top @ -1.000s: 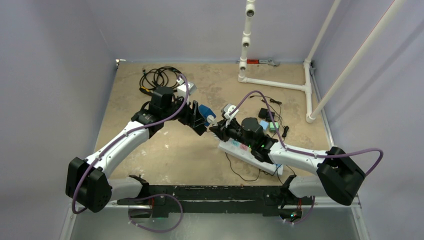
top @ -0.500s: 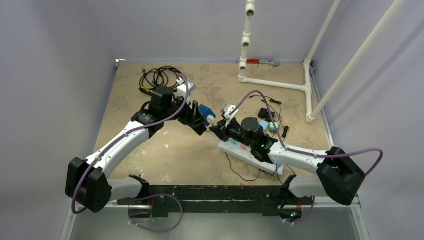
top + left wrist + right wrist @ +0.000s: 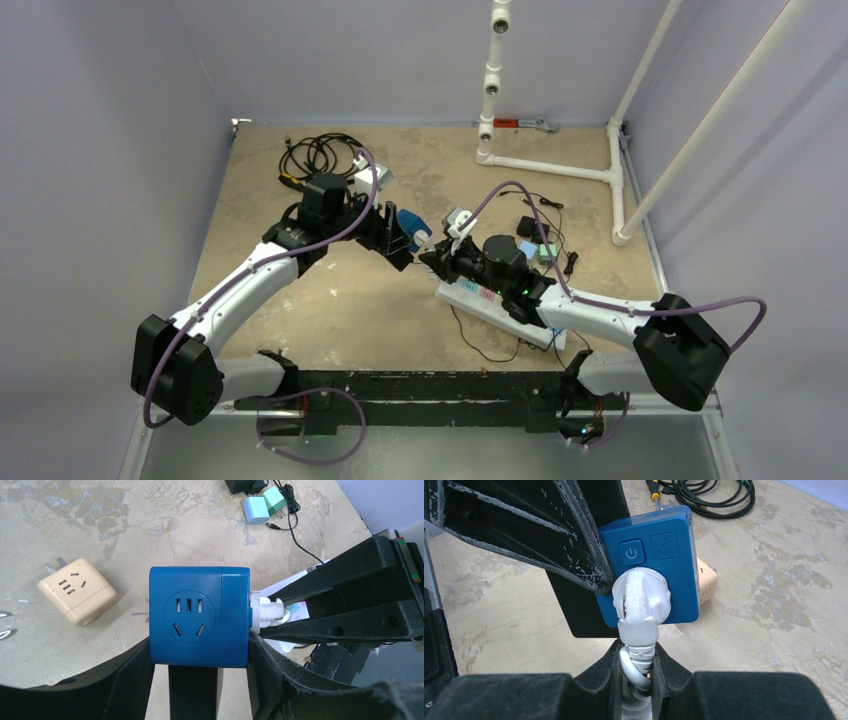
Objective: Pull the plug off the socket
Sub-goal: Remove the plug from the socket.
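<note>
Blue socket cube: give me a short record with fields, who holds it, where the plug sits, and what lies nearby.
socket: blue socket cube, held between both arms
left gripper: shut on the cube's two sides
plug: white plug, seated in the cube's side face
right gripper: shut on the plug's neck
nearby: beige adapter lying on the table; power strip under the right arm
task status: plug not yet pulled out
</note>
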